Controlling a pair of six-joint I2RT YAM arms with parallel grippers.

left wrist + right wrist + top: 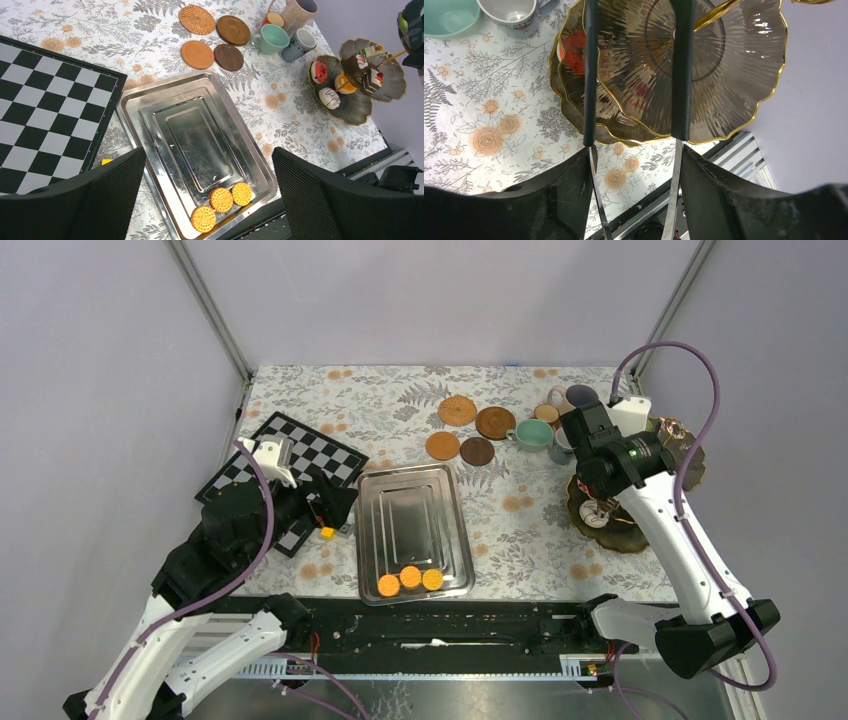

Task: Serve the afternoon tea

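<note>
A: Though the left gripper [207, 165] is spread wide and the right gripper [636, 30] only partly open, where are the orange biscuits [411, 578]?
B: In the steel tray [405, 510], at its near end, lined up across it.

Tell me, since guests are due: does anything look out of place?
Three orange biscuits lie loose in the steel tray's near end, away from the tiered stand holding the other pastries. A small yellow piece lies stray between chessboard and tray.
</note>
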